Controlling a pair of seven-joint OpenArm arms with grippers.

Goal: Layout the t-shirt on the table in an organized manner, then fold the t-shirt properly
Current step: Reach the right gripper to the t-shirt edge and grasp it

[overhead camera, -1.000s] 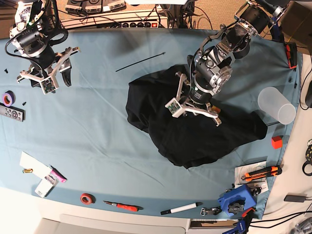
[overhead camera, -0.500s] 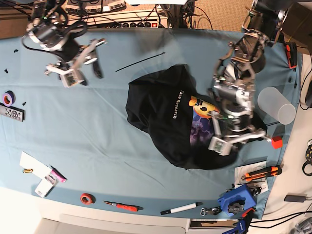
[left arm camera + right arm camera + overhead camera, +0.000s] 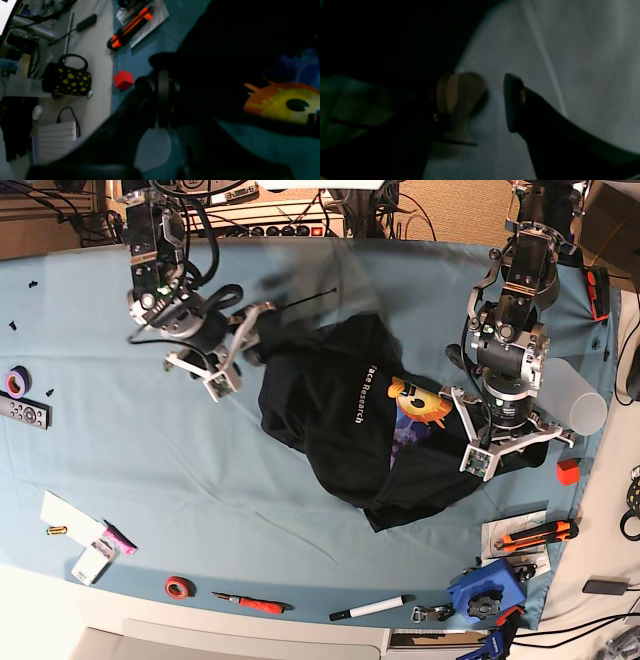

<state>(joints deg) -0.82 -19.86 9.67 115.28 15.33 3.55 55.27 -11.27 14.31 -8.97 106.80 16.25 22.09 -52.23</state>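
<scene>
The t-shirt (image 3: 350, 420) lies bunched near the middle of the table (image 3: 150, 480), soft black fabric in loose folds, with a line of white lettering and part of an orange-and-purple print turned up on the side facing the clear plastic cup (image 3: 575, 395).

The base view alone takes in the whole shirt and both arms. The left gripper (image 3: 512, 448) sits at the shirt's cup-side edge, fingers drawn together; whether cloth is caught between them cannot be told. The right gripper (image 3: 237, 350) hovers at the shirt's opposite edge, its white-tipped fingers partly open with nothing between them.

The left wrist view alone shows the print close: a jagged orange fringe around a yellow patch (image 3: 282, 105). It also shows a red cube (image 3: 123, 79) on the blue cloth beside the shirt, an orange-and-black utility knife (image 3: 130, 26) on paper, and a black mug with yellow spots (image 3: 66, 78) off the table.

The right wrist view, dim and blurred, shows the parted fingers (image 3: 512, 102) over pale cloth beside black fabric.
</scene>
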